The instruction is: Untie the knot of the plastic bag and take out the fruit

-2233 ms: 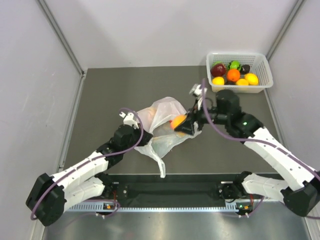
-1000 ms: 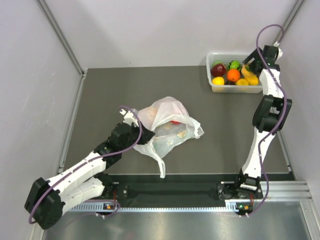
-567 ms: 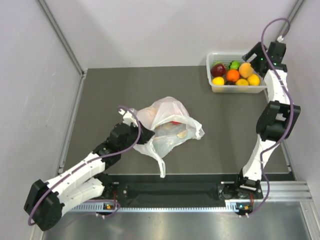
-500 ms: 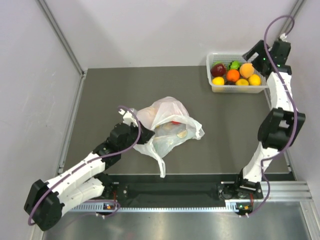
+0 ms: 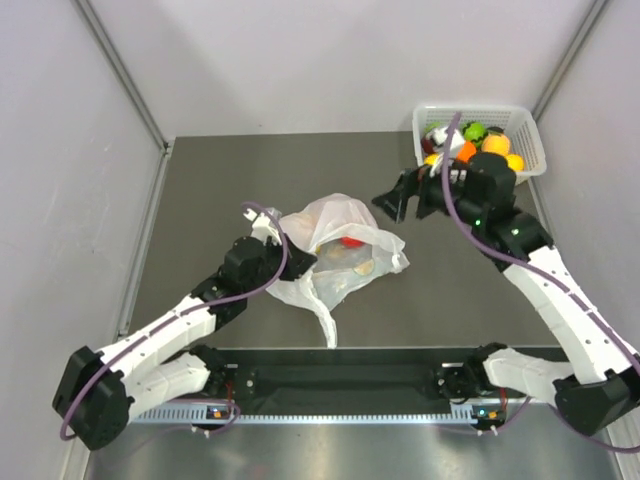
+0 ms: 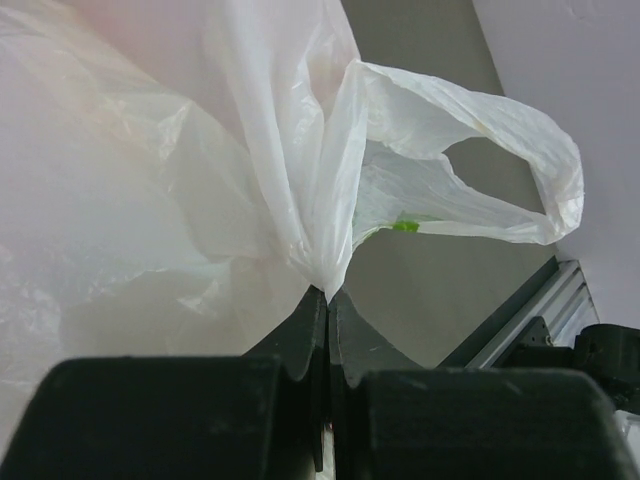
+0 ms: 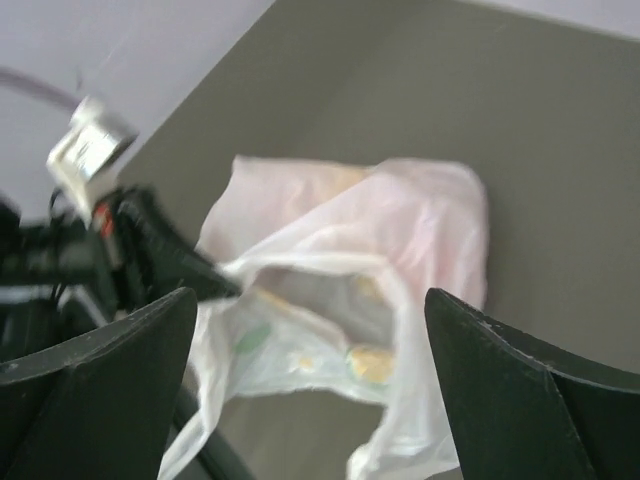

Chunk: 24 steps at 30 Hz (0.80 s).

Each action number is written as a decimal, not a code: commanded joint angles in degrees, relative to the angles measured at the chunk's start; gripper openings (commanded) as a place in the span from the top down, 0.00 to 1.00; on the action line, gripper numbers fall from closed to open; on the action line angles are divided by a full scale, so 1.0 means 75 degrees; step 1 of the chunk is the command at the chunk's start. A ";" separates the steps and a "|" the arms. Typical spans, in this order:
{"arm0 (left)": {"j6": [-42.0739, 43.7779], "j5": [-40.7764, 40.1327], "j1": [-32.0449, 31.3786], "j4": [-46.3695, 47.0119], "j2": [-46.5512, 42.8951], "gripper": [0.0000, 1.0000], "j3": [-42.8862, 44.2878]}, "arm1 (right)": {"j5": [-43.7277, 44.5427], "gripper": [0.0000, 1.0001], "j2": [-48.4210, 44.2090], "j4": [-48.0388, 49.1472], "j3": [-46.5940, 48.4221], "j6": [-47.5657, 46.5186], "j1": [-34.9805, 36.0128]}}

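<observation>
The plastic bag point(image 5: 335, 250) lies open in the middle of the table, crinkled, with citrus prints. A red fruit point(image 5: 351, 241) shows in its mouth. My left gripper point(image 5: 290, 262) is shut on the bag's left edge; in the left wrist view the plastic point(image 6: 310, 180) bunches into the closed fingertips point(image 6: 327, 298). My right gripper point(image 5: 397, 204) is open and empty, just right of and above the bag's mouth. In the right wrist view the bag point(image 7: 350, 290) lies between the wide-spread fingers point(image 7: 110, 390). Other fruit, one orange point(image 5: 495, 143), sits in the basket.
A white basket point(image 5: 524, 120) holding several fruits stands at the back right corner. Grey walls close the table on the left, back and right. The bag's loose handle point(image 5: 325, 325) trails toward the near edge.
My right arm has swung from over the basket back to the bag's right side, empty, with an orange fruit left in the basket. The left gripper keeps its hold on the bag.
</observation>
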 commanded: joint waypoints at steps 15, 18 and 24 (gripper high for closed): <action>-0.0369 0.0717 -0.0022 0.1410 0.1139 1.00 0.1323 | 0.3891 1.00 0.1519 0.1815 -0.2207 0.0398 0.3733; -0.0369 0.0764 -0.0022 0.1421 0.1163 1.00 0.1254 | 0.4957 0.98 0.2177 0.2531 -0.2278 0.0550 0.3733; -0.0463 0.0858 -0.0022 0.1468 0.1081 1.00 0.0762 | 0.6833 0.44 0.3512 0.2778 -0.1799 0.1135 0.3617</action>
